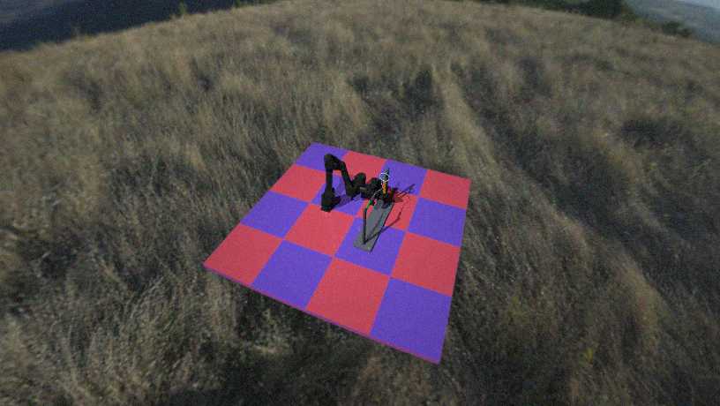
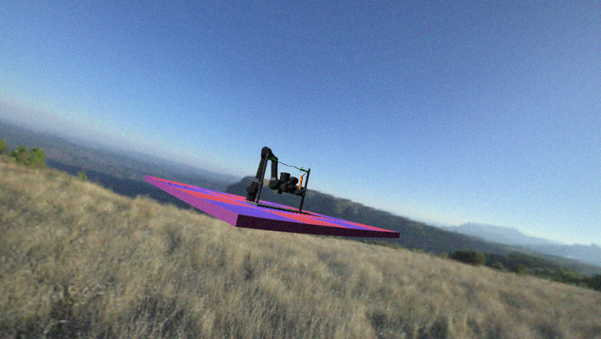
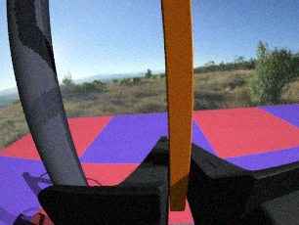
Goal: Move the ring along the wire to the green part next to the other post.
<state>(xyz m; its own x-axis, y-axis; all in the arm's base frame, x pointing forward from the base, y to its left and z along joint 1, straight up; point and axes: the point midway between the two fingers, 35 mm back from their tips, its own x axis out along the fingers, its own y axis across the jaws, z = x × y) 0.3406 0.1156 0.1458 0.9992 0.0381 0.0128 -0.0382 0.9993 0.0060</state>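
The white ring [image 1: 384, 176] [image 2: 302, 172] is at the green part of the wire beside the far post, which stands at the right in the exterior view. The wire appears to pass through it. The orange handle [image 1: 385, 187] [image 2: 300, 181] [image 3: 180, 98] hangs down from the ring, nearly upright. My gripper [image 3: 170, 141] [image 2: 301, 192] is shut on the handle's lower end. The far post [image 2: 306, 189] [image 3: 39, 98] stands close to my left finger in the wrist view; whether they touch I cannot tell. The ring is out of the wrist view.
The thin grey wire [image 2: 288, 164] runs above the gripper to the other green part [image 1: 368, 205] [image 2: 273, 159] at the near post [image 1: 364, 227] [image 2: 261, 180]. Both posts stand on a grey base [image 1: 375, 221]. The arm [image 1: 329, 176] reaches in from the side.
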